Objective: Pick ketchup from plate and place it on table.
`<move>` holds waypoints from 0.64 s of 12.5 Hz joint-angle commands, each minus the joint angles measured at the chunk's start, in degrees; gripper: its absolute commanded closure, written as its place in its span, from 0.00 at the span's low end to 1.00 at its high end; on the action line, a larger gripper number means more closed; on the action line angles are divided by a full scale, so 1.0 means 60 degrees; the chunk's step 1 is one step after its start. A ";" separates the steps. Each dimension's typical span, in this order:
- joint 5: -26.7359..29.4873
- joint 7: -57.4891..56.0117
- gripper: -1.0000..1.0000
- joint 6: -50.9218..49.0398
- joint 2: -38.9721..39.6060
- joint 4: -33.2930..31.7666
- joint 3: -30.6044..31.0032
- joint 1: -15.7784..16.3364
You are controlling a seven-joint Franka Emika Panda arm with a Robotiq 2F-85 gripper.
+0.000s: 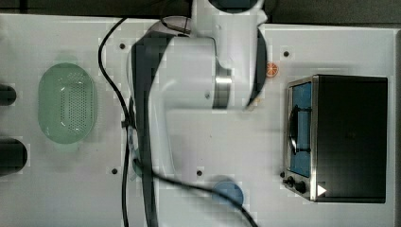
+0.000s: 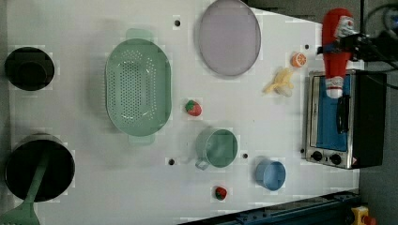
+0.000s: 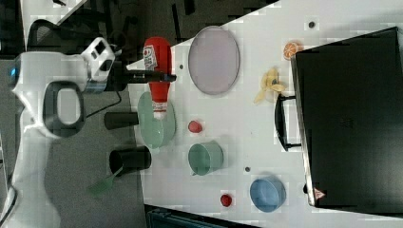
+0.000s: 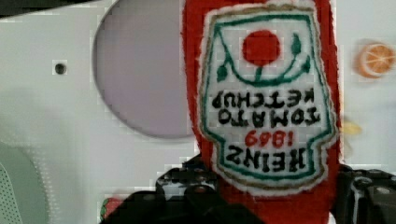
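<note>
**Ketchup in gripper, off the plate, up in the air**

Ketchup sits closest to the wrist camera, label facing it, gripper clamped on the bottle's red body below the label. In the right view the gripper pinches it mid-body, held clear above the bench, cap end over the green basket. In the left view the bottle hangs at the left view's right, overlapping the toaster oven edge.

Plate is bare, touching the bench's far edge in the left view. Open bench lies between plate and green cup; a strawberry sits just beside the basket. Banana and orange slice crowd the gap between plate and oven.
</note>
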 commanded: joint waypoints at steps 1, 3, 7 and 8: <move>0.0057 0.0317 0.38 -0.0117 -0.0323 -0.1478 -0.0183 -0.0360; 0.0057 0.0315 0.38 0.0247 -0.0823 -0.2535 -0.0339 -0.0364; 0.0057 0.0317 0.38 0.1891 -0.1082 -0.4595 -0.0473 -0.0362; 0.0057 0.0315 0.38 0.2487 -0.1020 -0.5048 -0.0474 -0.0360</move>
